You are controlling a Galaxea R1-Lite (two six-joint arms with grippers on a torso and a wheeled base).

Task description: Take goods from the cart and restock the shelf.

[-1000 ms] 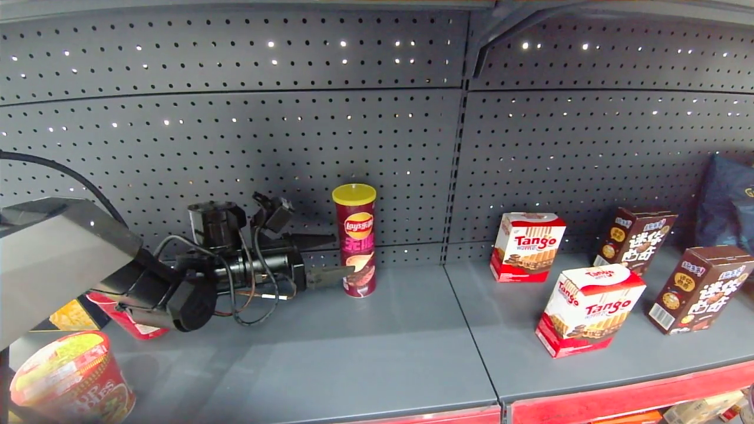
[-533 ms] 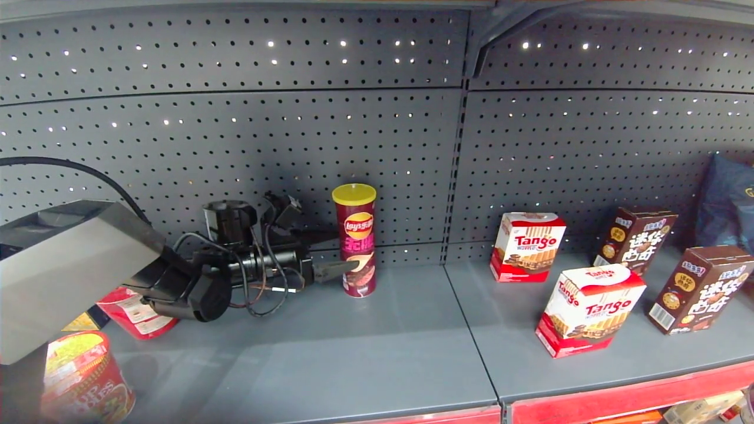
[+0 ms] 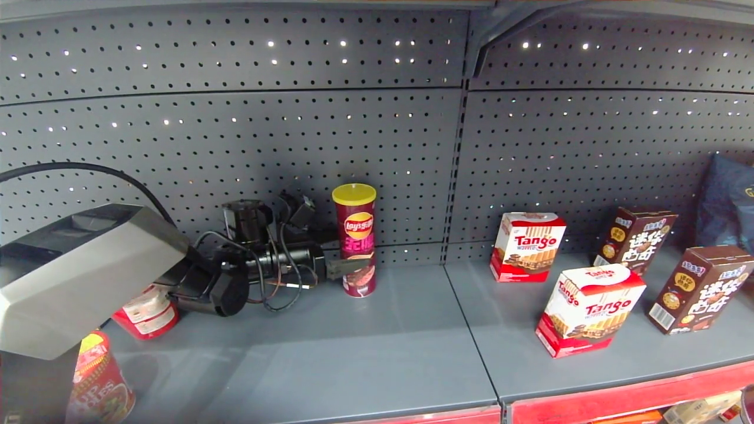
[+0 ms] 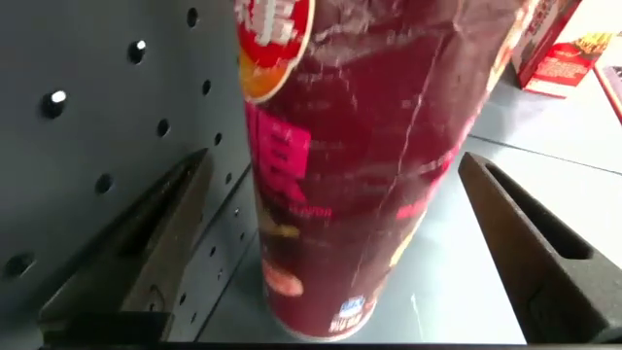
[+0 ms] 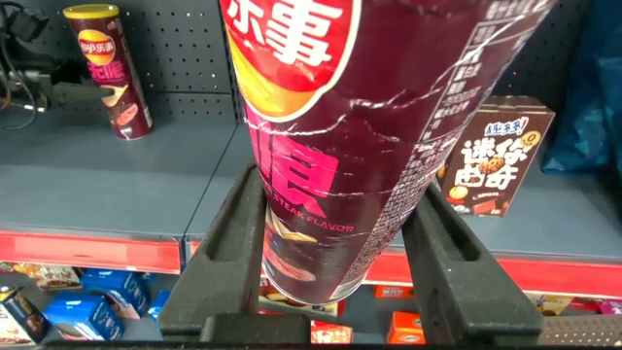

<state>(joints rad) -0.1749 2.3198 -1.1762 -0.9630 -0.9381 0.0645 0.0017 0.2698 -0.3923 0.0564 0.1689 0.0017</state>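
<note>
A maroon chips can [image 3: 355, 241] with a yellow lid stands upright on the grey shelf [image 3: 353, 353], near the pegboard back wall. My left gripper [image 3: 349, 259] reaches in from the left and is open, one finger on each side of the can's lower half. In the left wrist view there is a gap between the can [image 4: 369, 165] and each finger [image 4: 165, 224]. My right gripper [image 5: 340, 243] is shut on a second maroon chips can [image 5: 379, 117], held in front of the shelf. The right wrist view also has the first can [image 5: 107, 68] far off.
Two red-and-white wafer boxes [image 3: 527, 246] [image 3: 589, 309] and two brown boxes [image 3: 633, 238] [image 3: 698, 288] sit on the right half. A dark blue bag [image 3: 727, 200] is at the far right. A red noodle cup [image 3: 100, 383] and a red can [image 3: 144, 312] sit at the left.
My left arm has moved to the right, bringing its fingers from beside the standing can to around it. The can has stayed in place.
</note>
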